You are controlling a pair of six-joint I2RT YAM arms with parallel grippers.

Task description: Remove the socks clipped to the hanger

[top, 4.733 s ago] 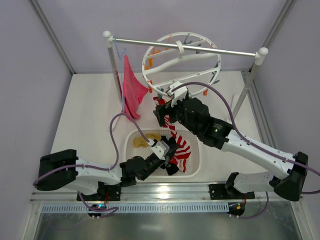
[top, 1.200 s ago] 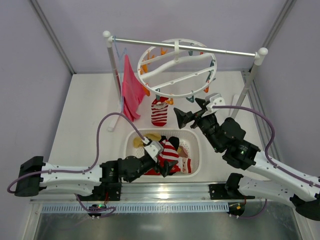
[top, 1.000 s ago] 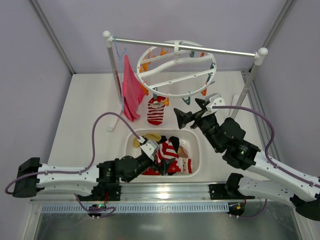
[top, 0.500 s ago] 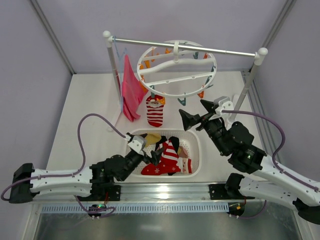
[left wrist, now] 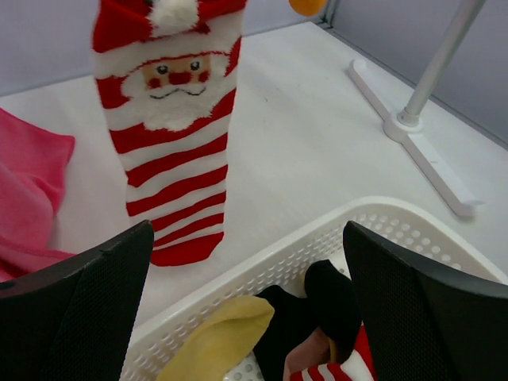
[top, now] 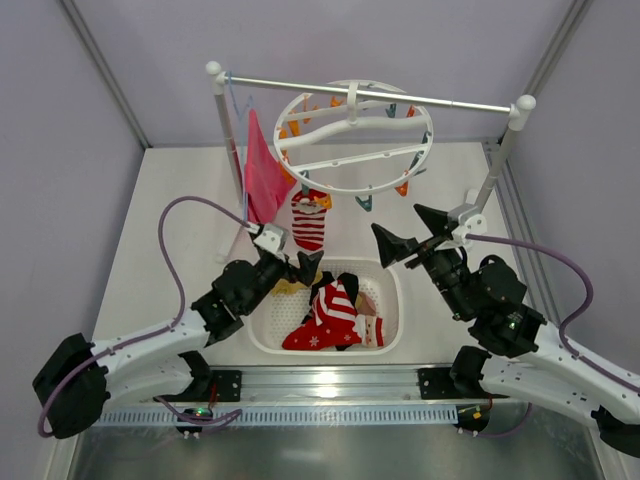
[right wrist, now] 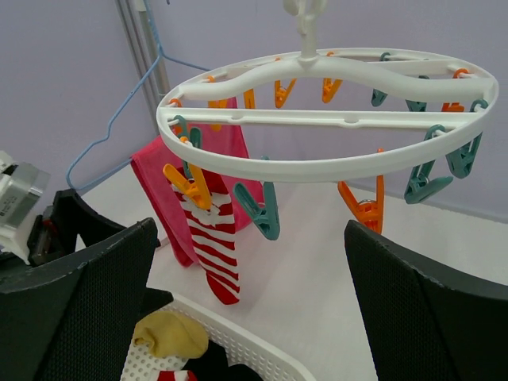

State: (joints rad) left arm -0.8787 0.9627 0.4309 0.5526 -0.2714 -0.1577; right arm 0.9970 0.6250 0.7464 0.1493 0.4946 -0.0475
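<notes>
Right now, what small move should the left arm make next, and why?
Probably lift the left fingers to the striped Santa sock: it is the only sock on the hanger, ahead of those open, empty fingers; other socks lie in the basket.

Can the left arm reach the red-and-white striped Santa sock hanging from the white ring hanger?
Probably yes: its open left hand faces the red-and-white striped Santa sock, nothing between them but the white plastic basket's rim below.

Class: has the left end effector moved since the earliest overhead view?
Yes. The left end effector moved from the basket's middle to its far-left rim, toward the striped sock.
</notes>
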